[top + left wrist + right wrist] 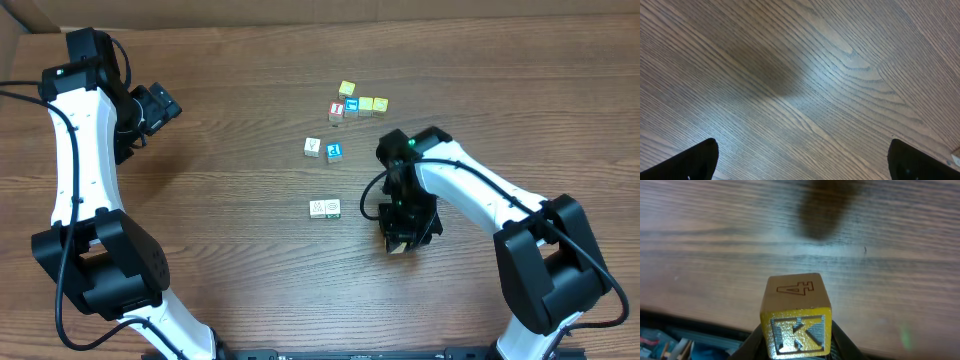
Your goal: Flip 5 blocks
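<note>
Yellow-framed K block (796, 330), pinched above the table (250, 250) by the right gripper (400, 240) at 4 o'clock, seems mid-flip; other blocks (334, 151) wait toward 12 o'clock, count flipped unclear; left gripper (162, 106) gapes empty.

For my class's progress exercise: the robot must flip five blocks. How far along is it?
Done: unclear; two white blocks and a white-and-blue pair lie apart from the cluster, perhaps already flipped. In hand: the right gripper holds a yellow K block above the table. Remaining: that flip, maybe more; the left gripper hangs open, idle.
</note>
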### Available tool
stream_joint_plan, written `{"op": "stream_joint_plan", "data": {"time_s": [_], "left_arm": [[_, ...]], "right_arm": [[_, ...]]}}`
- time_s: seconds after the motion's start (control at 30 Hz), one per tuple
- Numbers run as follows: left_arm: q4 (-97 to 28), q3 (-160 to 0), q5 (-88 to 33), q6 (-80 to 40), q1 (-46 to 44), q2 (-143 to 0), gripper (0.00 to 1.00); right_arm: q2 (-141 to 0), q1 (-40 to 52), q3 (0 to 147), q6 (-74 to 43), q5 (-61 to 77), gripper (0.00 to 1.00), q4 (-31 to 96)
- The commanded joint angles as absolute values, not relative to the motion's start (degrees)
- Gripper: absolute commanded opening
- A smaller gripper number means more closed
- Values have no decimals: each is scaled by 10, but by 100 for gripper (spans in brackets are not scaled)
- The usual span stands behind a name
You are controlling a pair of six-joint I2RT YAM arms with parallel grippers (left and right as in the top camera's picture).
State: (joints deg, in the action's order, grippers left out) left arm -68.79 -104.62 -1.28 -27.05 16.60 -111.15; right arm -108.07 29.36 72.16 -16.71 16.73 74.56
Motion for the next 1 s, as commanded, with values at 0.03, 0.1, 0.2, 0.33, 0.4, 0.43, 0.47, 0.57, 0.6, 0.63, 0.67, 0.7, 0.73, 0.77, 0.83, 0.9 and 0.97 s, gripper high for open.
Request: {"op": "stream_joint_plan", "data": {"time_s": [0.03, 0.1, 0.2, 0.33, 0.4, 0.43, 0.47, 0.57, 0.6, 0.63, 0.67, 0.7, 0.73, 0.77, 0.83, 0.9, 0.97], "left_arm": [[-688, -1055, -11, -268, 166, -1105, 100], [-688, -1055, -11, -268, 166, -1105, 100], [-688, -1055, -11, -268, 166, -1105, 100], [-688, -1055, -11, -268, 166, -1105, 100], [-688, -1055, -11, -268, 166, -1105, 100], [-688, -1055, -11, -268, 166, -1105, 100], [-688, -1055, -11, -268, 166, -1105, 100], [-688, -1055, -10, -268, 166, -1105, 100], [-688, -1055, -11, -268, 166, -1105, 100], [-688, -1055, -11, -268, 166, -1105, 100], [-688, -1055, -11, -268, 166, -1105, 100], [-688, -1055, -11, -268, 166, -1105, 100], [-688, -1055, -11, -268, 166, -1105, 100], [-688, -1055, -11, -268, 166, -1105, 100], [-688, -1055, -11, -268, 166, -1105, 100], [-688, -1055, -11, -268, 166, -1105, 100], [-688, -1055, -11, -268, 166, -1105, 100]], "right_arm": [[-1075, 296, 682, -183, 175, 23, 704], [-1075, 296, 667, -183, 175, 24, 686], [-1075, 296, 662, -183, 162, 45, 666], [-1075, 295, 664, -183, 151, 71, 632], [-1075, 295, 669, -177, 150, 72, 620], [-1075, 295, 675, -176, 147, 72, 620], [-1075, 295, 684, -176, 142, 72, 625], [-1075, 295, 729, -176, 110, 72, 664], [-1075, 295, 743, -176, 103, 74, 678], [-1075, 295, 755, -176, 99, 81, 690], [-1075, 295, 764, -176, 100, 100, 699], [-1075, 295, 767, -176, 104, 100, 702], [-1075, 295, 766, -176, 111, 100, 703], [-1075, 295, 765, -176, 117, 100, 705], [-1075, 295, 759, -180, 116, 100, 709], [-1075, 295, 747, -200, 116, 84, 710], [-1075, 296, 726, -233, 116, 80, 702]]}}
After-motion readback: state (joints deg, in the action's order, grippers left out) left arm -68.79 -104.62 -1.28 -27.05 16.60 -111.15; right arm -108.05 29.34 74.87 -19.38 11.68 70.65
